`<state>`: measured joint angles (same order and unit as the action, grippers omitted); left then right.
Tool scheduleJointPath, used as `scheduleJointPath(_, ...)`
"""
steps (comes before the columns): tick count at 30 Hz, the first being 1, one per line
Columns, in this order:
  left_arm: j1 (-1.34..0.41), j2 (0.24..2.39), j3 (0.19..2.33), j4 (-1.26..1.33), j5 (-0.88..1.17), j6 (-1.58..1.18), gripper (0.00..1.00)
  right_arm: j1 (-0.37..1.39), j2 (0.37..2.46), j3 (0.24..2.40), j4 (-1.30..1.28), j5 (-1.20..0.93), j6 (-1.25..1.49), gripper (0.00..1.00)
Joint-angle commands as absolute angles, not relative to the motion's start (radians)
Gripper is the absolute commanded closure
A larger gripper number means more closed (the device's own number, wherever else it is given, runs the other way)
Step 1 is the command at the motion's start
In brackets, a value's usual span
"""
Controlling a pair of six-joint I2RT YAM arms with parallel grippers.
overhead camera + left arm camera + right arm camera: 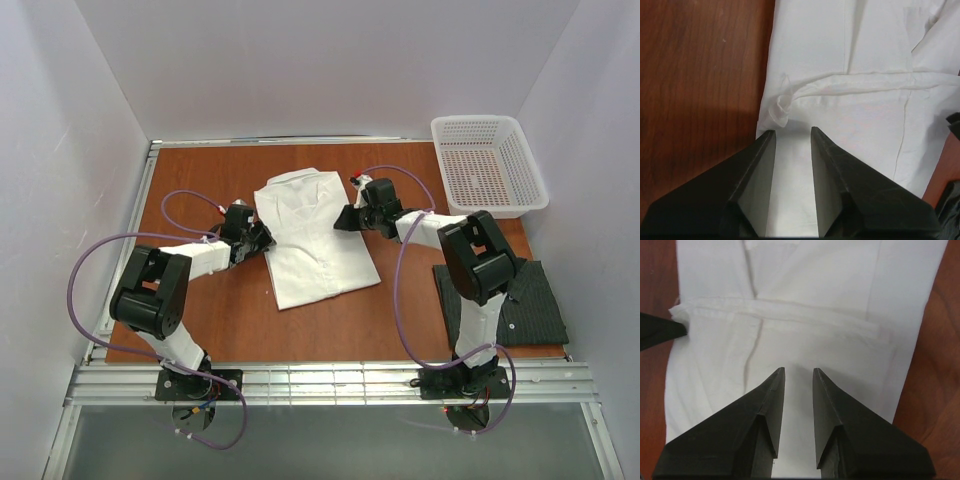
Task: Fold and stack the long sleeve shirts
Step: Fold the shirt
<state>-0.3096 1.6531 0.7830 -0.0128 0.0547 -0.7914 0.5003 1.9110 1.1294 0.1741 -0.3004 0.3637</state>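
The white long sleeve shirt (315, 235) lies partly folded in the middle of the table, collar toward the back, with a sleeve (855, 82) laid across its body. My left gripper (262, 238) hovers at its left edge, open, the cloth lying flat below the jaws (792, 131) and the sleeve cuff (780, 107) just ahead of them. At the shirt's right edge my right gripper (345, 218) is also open over the cloth (798, 370), holding nothing. The dark striped shirt (530, 300) lies folded at the near right, partly under the right arm.
A white mesh basket (487, 165) stands at the back right corner. White walls enclose the wooden table (200, 320) on three sides. A metal rail (330, 380) runs along the near edge by the arm bases.
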Motion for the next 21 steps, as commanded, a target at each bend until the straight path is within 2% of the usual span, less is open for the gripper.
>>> scheduleJointPath(1, -0.302, 1.629, 0.766, 0.020, 0.012, -0.816, 0.72, 0.462, 1.962, 1.149, 0.207, -0.270, 0.356, 0.79)
scheduleJointPath(5, -0.302, 1.582, 0.781, -0.033, 0.018, -0.786, 0.67, 0.413, 1.971, 1.141, 0.201, -0.255, 0.299, 0.79)
scheduleJointPath(9, -0.302, 1.496, 0.899, -0.087, 0.012, -0.669, 0.53, 0.405, 1.826, 1.123, 0.118, -0.226, 0.216, 0.76)
scheduleJointPath(13, -0.304, 1.499, 1.033, -0.129, -0.043, -0.474, 0.27, 0.439, 1.701, 1.082, -0.021, -0.207, 0.167, 0.66)
scheduleJointPath(14, -0.307, 1.531, 1.058, -0.133, -0.041, -0.406, 0.17, 0.461, 1.677, 1.062, -0.053, -0.204, 0.169, 0.66)
scheduleJointPath(15, -0.308, 1.551, 1.081, -0.136, -0.037, -0.378, 0.14, 0.474, 1.628, 1.039, -0.089, -0.203, 0.176, 0.65)
scheduleJointPath(18, -0.314, 1.643, 1.164, -0.143, -0.032, -0.286, 0.12, 0.544, 1.525, 0.918, -0.101, -0.178, 0.235, 0.64)
scheduleJointPath(21, -0.321, 1.753, 1.233, -0.143, -0.060, -0.218, 0.16, 0.639, 1.461, 0.830, -0.124, -0.114, 0.300, 0.64)
